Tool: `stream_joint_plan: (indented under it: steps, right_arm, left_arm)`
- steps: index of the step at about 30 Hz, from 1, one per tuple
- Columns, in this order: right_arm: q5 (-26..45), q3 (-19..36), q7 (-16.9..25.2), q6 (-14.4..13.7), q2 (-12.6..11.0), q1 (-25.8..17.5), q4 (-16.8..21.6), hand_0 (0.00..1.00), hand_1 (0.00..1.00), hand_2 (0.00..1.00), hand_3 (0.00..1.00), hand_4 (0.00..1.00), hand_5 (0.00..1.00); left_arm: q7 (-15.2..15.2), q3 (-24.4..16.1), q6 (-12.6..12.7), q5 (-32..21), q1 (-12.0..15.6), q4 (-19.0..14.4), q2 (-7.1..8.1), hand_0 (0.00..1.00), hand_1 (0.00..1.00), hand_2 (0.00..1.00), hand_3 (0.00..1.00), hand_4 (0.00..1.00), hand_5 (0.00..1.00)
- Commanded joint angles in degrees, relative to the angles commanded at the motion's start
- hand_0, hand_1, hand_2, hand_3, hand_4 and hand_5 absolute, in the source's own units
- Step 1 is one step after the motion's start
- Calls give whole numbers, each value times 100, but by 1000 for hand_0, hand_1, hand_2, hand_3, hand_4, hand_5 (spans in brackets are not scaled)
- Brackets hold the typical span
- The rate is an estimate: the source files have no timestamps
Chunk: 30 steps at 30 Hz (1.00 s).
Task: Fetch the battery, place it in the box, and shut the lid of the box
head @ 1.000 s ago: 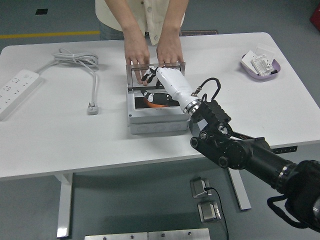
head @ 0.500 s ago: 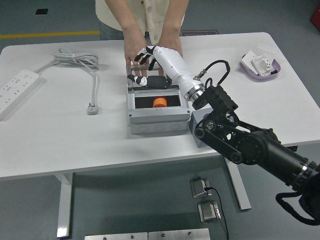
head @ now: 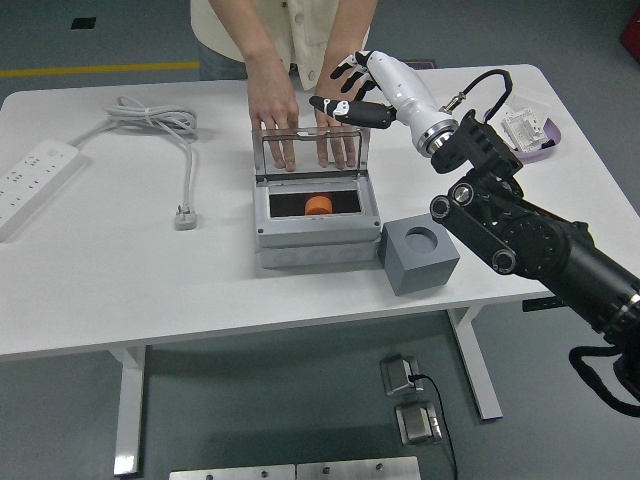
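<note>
While the right robot hand (head: 352, 88) hung above the box's far edge with its fingers spread and empty, the orange battery (head: 319, 204) lay inside the grey box (head: 315, 238) on the white worktop (head: 120, 280). The clear lid (head: 312, 150) stood up, open. A person's hands (head: 300, 135) rested behind the lid. A grey block (head: 419, 256) sat just beside the box.

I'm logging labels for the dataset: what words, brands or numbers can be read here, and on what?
None can be read.
White packet in the purple tray: dark print, too small to read.
Power strip: only socket holes show.
Box, grey block, right hand: no text visible.
</note>
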Motion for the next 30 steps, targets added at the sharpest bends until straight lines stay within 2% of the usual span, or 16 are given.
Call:
stream_joint_plan:
  steps: [3, 4, 12, 22, 30]
  right_arm:
    - [123, 2, 70, -21, 53, -5, -183, 864, 698, 685, 723, 998, 998]
    - [176, -1, 98, -33, 69, -7, -248, 893, 741, 718, 722, 998, 998]
    - [660, -90, 323, -131, 179, -45, -730, 910, 756, 726, 708, 998, 998]
    - [758, -255, 387, -188, 296, -114, -927, 899, 756, 720, 708, 998, 998]
    - [741, -320, 424, -246, 353, -186, -926, 897, 755, 719, 706, 998, 998]
  left_arm:
    - [-5, -5, -9, 13, -17, 0, 8, 602, 672, 685, 726, 698, 465]
    - [-7, -7, -12, 16, -23, 0, 11, 602, 672, 686, 725, 696, 465]
    - [-2, -5, -14, 18, -21, 0, 29, 602, 672, 686, 724, 695, 466]
    - [-4, 15, -16, 13, -36, 0, 26, 602, 672, 685, 724, 695, 466]
    - [-1, 29, -17, 15, -29, 0, 23, 602, 672, 686, 725, 696, 468]
